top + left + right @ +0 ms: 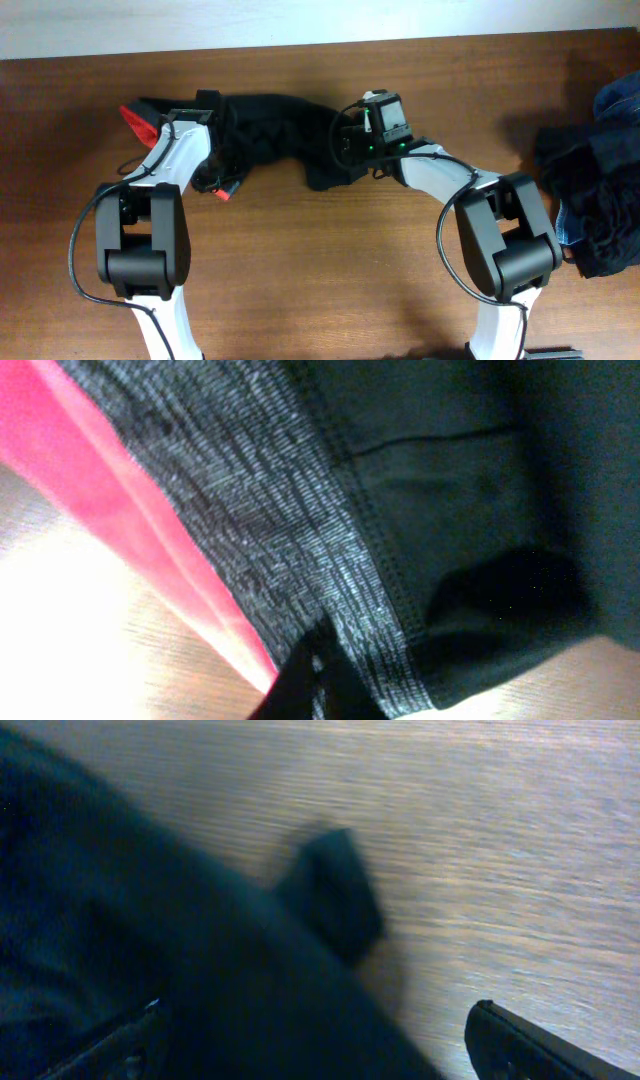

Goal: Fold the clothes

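Note:
The clothes [270, 135], long black pants, lie bunched across the far middle of the wooden table [320, 250]. Their red inner edge [137, 121] shows at the left end. In the left wrist view the grey waistband [270, 540] runs diagonally between the red edge [130, 520] and the black fabric [480, 480]. My left gripper [315, 685] is shut on the waistband's lower end, its dark fingers pressed close together. My right gripper [320, 1055] stands open at the pants' right end [335, 160]. One finger [125, 1050] rests on the black cloth; the other fingertip [520, 1050] is over bare wood.
A heap of dark and blue denim garments [600, 180] sits at the table's right edge. The table's far edge [320, 48] runs just behind the pants. Both arm bases [145, 240] [505, 240] stand on the near half.

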Controlling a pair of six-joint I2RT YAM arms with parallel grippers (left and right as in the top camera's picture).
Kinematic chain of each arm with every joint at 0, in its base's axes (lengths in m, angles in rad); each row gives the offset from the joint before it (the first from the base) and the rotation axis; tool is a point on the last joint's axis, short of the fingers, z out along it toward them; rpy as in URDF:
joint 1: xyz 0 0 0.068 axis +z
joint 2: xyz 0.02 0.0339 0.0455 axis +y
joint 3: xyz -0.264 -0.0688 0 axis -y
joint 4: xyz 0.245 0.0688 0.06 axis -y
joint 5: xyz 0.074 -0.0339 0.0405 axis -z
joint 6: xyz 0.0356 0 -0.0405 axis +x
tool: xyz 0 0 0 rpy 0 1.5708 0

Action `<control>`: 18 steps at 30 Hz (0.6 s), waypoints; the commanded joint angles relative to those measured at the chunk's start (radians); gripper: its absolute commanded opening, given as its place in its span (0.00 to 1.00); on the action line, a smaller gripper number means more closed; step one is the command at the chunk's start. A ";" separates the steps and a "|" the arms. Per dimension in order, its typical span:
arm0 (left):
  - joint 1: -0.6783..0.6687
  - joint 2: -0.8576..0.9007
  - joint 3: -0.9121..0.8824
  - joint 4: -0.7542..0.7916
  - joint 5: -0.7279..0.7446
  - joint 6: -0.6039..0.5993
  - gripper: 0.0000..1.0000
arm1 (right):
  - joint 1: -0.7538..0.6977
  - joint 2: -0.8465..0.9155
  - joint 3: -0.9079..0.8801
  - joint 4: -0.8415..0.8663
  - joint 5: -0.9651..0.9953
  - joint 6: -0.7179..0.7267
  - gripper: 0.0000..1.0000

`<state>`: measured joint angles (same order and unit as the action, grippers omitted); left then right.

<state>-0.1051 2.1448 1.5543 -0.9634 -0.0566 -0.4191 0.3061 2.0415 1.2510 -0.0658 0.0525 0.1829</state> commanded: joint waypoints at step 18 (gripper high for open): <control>0.062 -0.004 -0.014 -0.406 -0.273 -0.022 0.33 | -0.128 -0.219 0.123 -0.294 -0.001 -0.198 0.99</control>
<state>-0.0387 2.1448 1.5463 -1.3693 -0.2893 -0.4316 0.1902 1.8885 1.3262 -0.3328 0.0525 -0.0002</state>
